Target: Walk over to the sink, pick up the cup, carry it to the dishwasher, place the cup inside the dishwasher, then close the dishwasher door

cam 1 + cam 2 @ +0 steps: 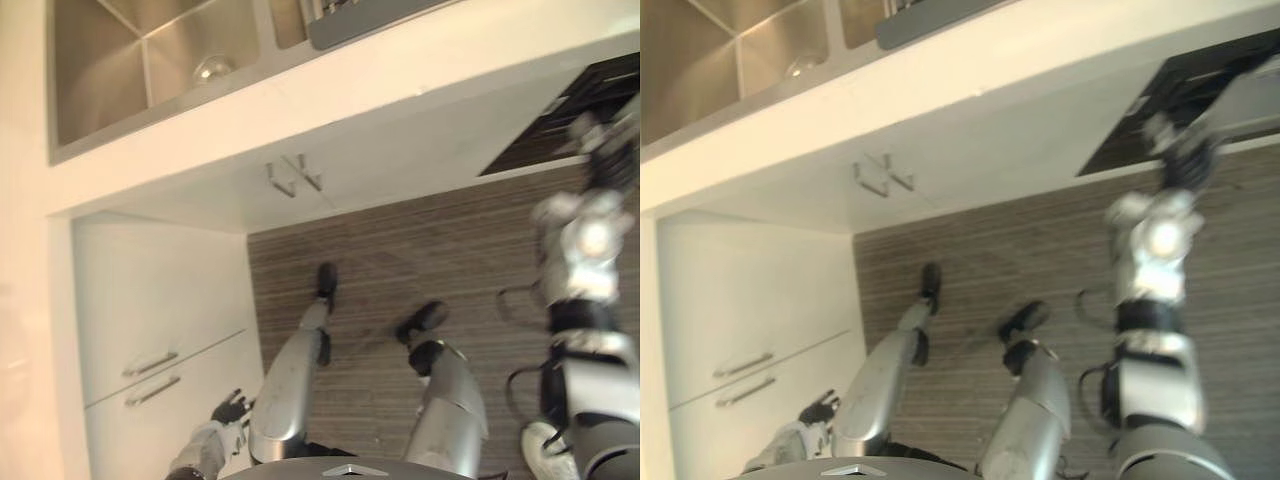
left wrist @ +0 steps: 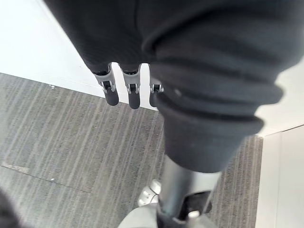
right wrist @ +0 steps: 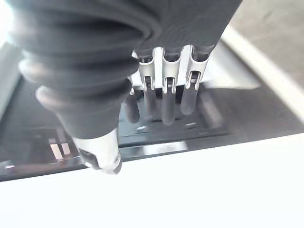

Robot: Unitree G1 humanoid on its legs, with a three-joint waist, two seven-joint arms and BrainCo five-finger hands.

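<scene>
drawers (image 1: 150, 370): white fronts at the far left, low in the head views; two bar handles, one above the other
sink (image 1: 100, 90): steel basin set in the white counter at the upper left; a second, narrower basin lies just to its right
cup (image 1: 213, 68): not to be made out in the sink; the round thing on the basin's bottom is the metal drain
left hand (image 1: 230, 408): low, just beside the drawers and far from the sink; in its wrist view the fingers (image 2: 133, 95) hang straight and loose above the floor; open, carrying nothing
counter (image 1: 400, 90): white slab running across the head views; a white cupboard front below it bears two short cupboard handles (image 1: 292, 176) side by side
floor (image 1: 400, 250): grey, finely striped; it spreads from the drawers to the right edge
dishwasher (image 1: 1130, 130): dark opening under the counter at the upper right; its inside is too blurred to read
right hand (image 3: 166, 102): raised at the dishwasher's opening and blurred in the head views; its wrist view shows the fingers straight, side by side, pointing at the dark interior; slack and empty, touching nothing that I can make out
</scene>
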